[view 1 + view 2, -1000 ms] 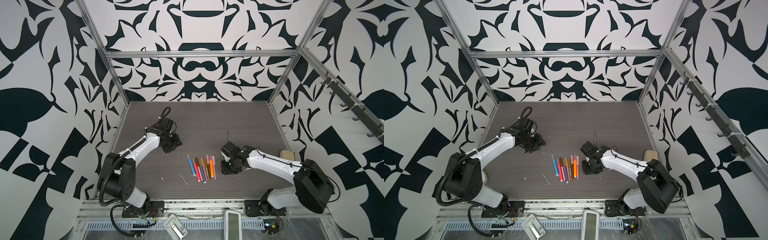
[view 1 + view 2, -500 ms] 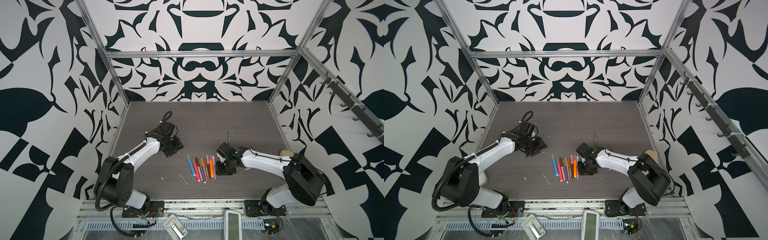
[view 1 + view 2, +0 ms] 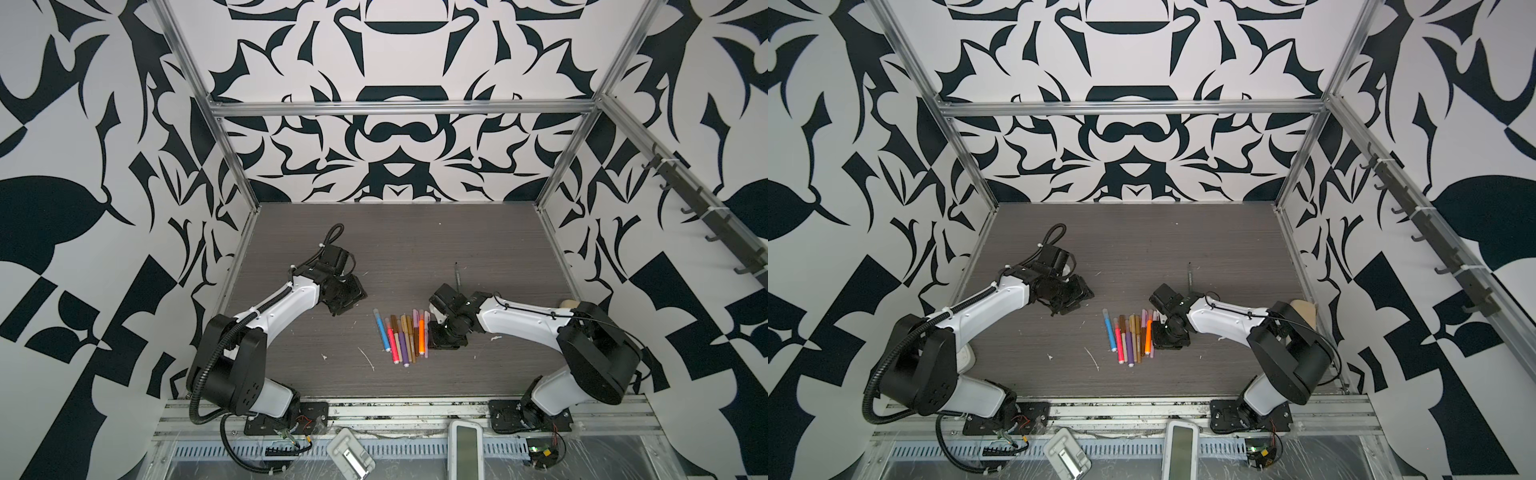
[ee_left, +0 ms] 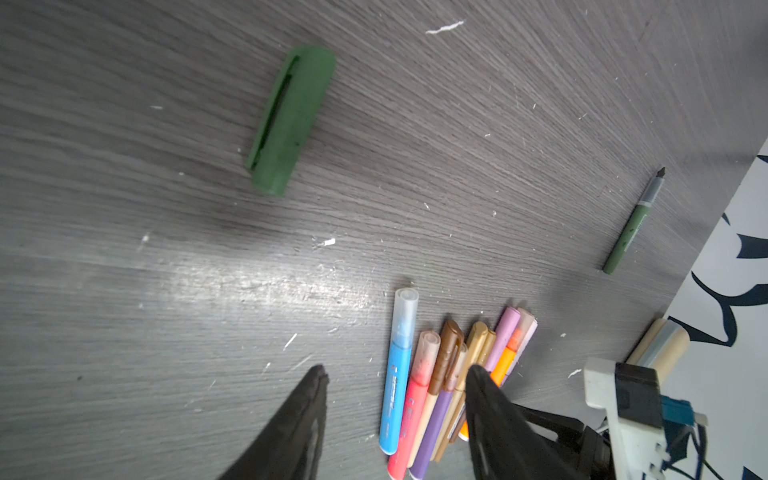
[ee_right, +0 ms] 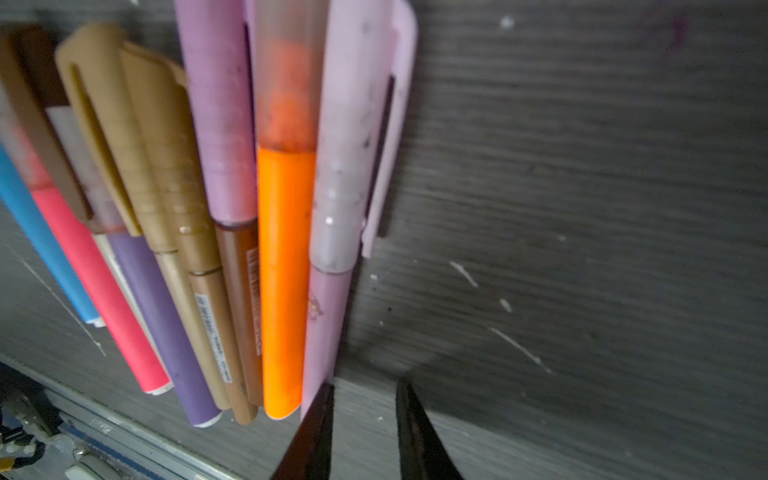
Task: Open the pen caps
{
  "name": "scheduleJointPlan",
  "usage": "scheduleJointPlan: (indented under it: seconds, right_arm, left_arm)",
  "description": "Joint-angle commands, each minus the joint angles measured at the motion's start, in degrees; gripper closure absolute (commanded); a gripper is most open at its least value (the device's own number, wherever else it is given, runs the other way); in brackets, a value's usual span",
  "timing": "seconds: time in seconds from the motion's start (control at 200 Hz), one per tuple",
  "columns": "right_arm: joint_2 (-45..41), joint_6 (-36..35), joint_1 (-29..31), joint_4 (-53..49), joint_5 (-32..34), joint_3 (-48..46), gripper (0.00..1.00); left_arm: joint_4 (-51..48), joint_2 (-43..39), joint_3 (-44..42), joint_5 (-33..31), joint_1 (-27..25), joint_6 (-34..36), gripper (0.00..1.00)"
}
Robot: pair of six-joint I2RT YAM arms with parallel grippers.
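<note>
The pens (image 3: pixel 402 337) lie side by side on the counter (image 3: pixel 395 241), caps (image 5: pixel 220 104) at the far end. The right pincer (image 5: pixel 365 388) is nearest. It sits at the tail of the light pink pen (image 5: pixel 328 316), just beside it, jaws slightly apart, empty. The left pincer (image 4: pixel 397 370), half open, holds nothing.

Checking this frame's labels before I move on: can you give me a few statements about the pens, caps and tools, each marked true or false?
1. A green cap lies alone on the table, off its pen. True.
2. The green pen lies in the row. False: it lies apart from the row, uncapped.
3. The left tool grips a pen. False: it is open and empty.
4. The right tool is beside the light pink pen, at the row's edge, with nothing between its fingers. True.
5. The orange pen is capped. True.
</note>
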Motion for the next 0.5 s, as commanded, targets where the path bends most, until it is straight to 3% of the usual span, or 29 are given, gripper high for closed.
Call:
scheduleJointPlan:
  seconds: [0.0,0.495]
  right_arm:
    - [-1.4,0.7,0.4,1.1,-0.4,1.5,0.71]
    - [-0.4,0.9,0.6,2.3,-0.7,1.0,0.7]
  left_arm:
    - [0.5,-0.6,-0.7,0.7,0.0,-0.1,0.43]
    - [1.4,-0.4,-1.5,0.8,0.0,-0.7,0.43]
